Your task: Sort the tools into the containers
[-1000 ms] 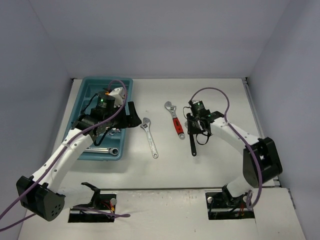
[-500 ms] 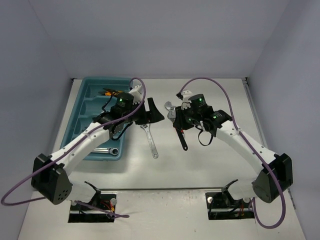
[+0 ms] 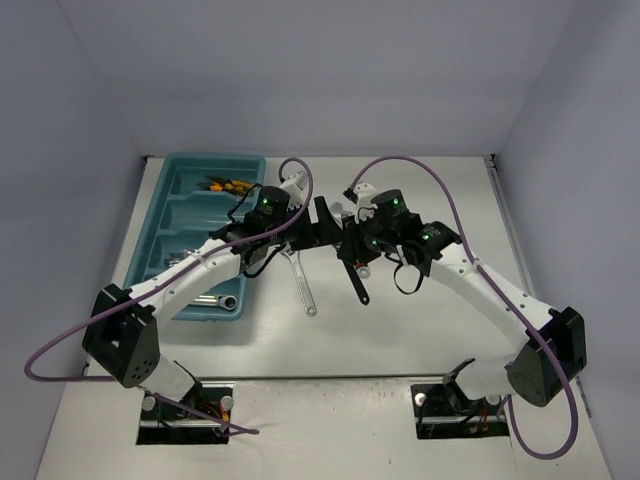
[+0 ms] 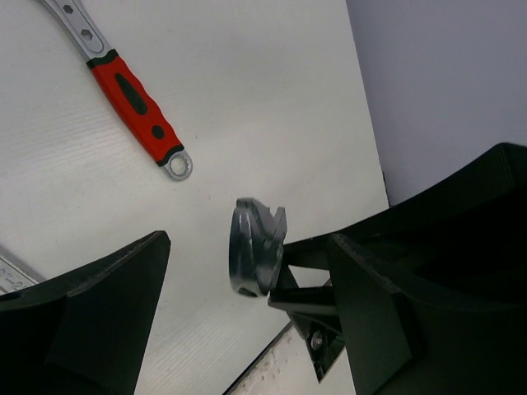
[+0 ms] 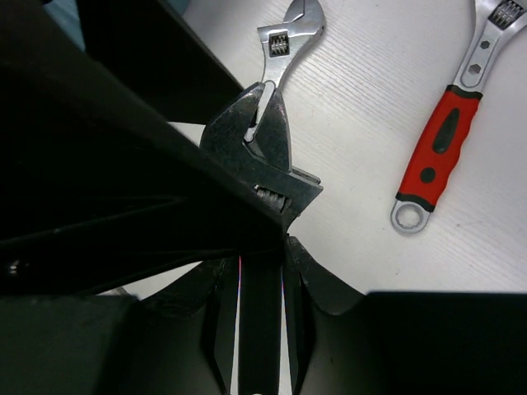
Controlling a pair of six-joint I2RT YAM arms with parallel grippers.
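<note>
My right gripper point(image 3: 357, 250) point(image 5: 262, 259) is shut on the handle of a black adjustable wrench point(image 3: 358, 280) point(image 5: 260, 156) and holds it above the table's middle. My left gripper point(image 3: 325, 226) point(image 4: 247, 321) is open. The wrench's head point(image 4: 256, 257) sits between its fingers point(image 4: 107, 313), closer to the right one, with no contact visible. A silver adjustable wrench point(image 3: 299, 276) point(image 5: 285, 39) and a red-handled wrench point(image 4: 136, 103) point(image 5: 436, 160) lie on the table. The teal tray of containers point(image 3: 178, 205) stands at the left.
The tray holds orange-handled tools point(image 3: 224, 185) in a far compartment and a silver wrench point(image 3: 214, 298) at its near end. Both arms meet over the table's centre, hiding most of the red-handled wrench from above. Purple cables arch over each arm.
My left arm swung right from above the tray to the centre, still open. My right gripper lifted the black wrench and carried it left into the gap between the left fingers.
</note>
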